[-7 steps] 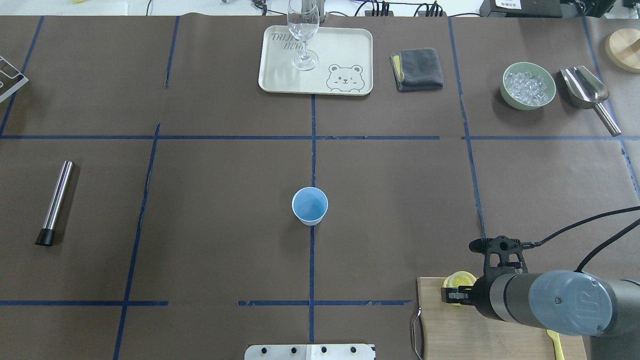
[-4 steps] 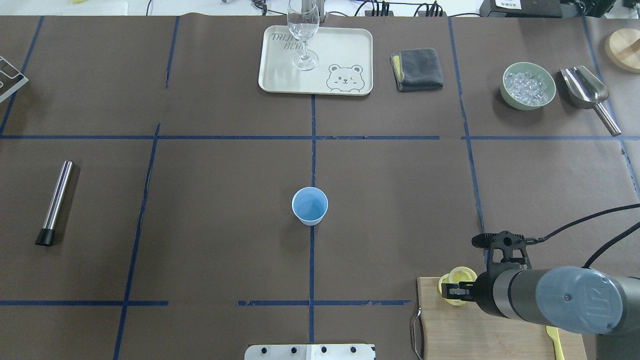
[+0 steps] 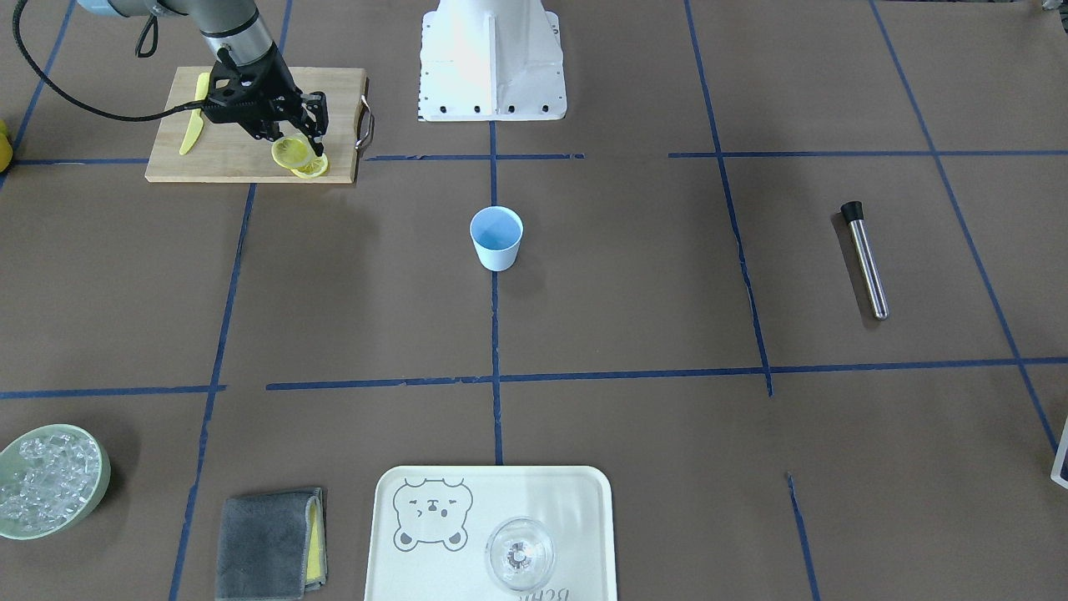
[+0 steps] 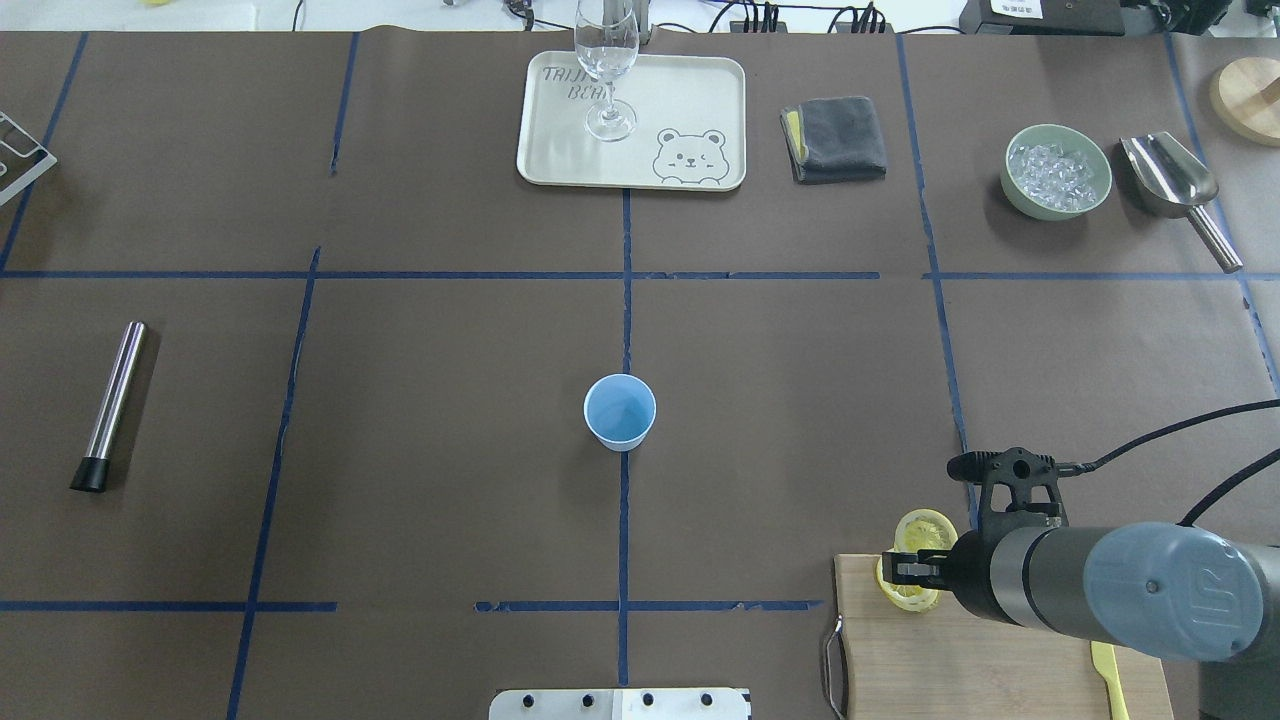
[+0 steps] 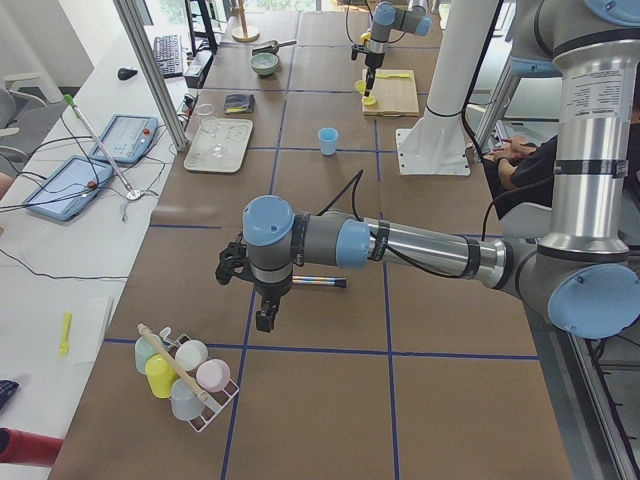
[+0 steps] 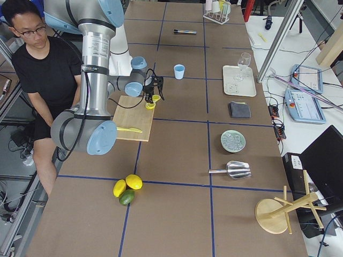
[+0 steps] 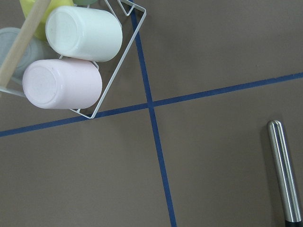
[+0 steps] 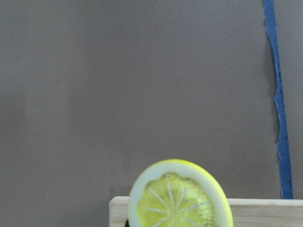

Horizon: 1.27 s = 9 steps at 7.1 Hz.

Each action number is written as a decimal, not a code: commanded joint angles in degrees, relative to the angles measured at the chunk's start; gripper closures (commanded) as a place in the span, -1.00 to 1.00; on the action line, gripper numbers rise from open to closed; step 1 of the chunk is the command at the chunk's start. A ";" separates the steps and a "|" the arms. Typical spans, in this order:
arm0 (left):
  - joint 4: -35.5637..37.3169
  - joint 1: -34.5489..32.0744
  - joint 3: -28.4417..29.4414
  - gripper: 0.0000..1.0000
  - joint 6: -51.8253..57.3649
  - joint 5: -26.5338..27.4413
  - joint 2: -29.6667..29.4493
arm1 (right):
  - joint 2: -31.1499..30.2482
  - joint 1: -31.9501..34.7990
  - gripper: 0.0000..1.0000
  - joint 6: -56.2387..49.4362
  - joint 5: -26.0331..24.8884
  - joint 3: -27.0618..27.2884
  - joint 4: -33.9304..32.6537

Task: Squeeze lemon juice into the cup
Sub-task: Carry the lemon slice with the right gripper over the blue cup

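The right claw (image 3: pixel 300 143) pinches the lemon (image 4: pixel 925 530) slice and holds it just above the wooden board (image 4: pixel 950 660), ready to go to the cup (image 4: pixel 620 411), which stands well apart in the middle of the table. The left claw (image 5: pixel 265 318) hangs far away, and it is wide open.

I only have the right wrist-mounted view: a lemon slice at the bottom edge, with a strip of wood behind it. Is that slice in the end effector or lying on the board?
Observer: In the end effector. The right end effector is shut on the lemon slice, lifted off the cutting board.
Operator: Any other slice around?
Observer: Yes, a second slice lies flat on the board's corner, just beneath the held one.
Operator: Where is the cup?
Observer: The cup stands upright near the middle of the table, well apart from the board.
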 commanded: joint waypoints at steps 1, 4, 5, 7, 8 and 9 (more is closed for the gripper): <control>0.00 0.04 0.03 -1.00 -0.12 -0.07 -0.01 | 3.10 1.23 -0.09 0.00 -0.31 -0.14 -0.44; 0.00 0.13 0.29 -1.00 -0.21 -0.15 -0.01 | 18.00 4.04 -0.09 -0.17 -1.19 -0.23 -18.64; 0.00 0.13 0.73 -1.00 -0.21 -0.15 -0.10 | 24.77 4.13 -0.09 -0.52 -3.89 -0.58 -26.46; -0.18 0.21 1.17 -1.00 -0.12 -0.15 -0.27 | 35.61 3.61 -0.08 -0.79 -9.08 -4.08 -33.21; -0.26 0.22 1.35 -1.00 -0.21 -0.15 -0.19 | 38.69 3.69 -0.08 -0.88 -11.10 -6.45 -33.22; -0.35 0.22 2.13 -1.00 -0.12 -0.15 -0.27 | 43.25 4.13 -0.08 -0.88 -11.99 -11.78 -33.14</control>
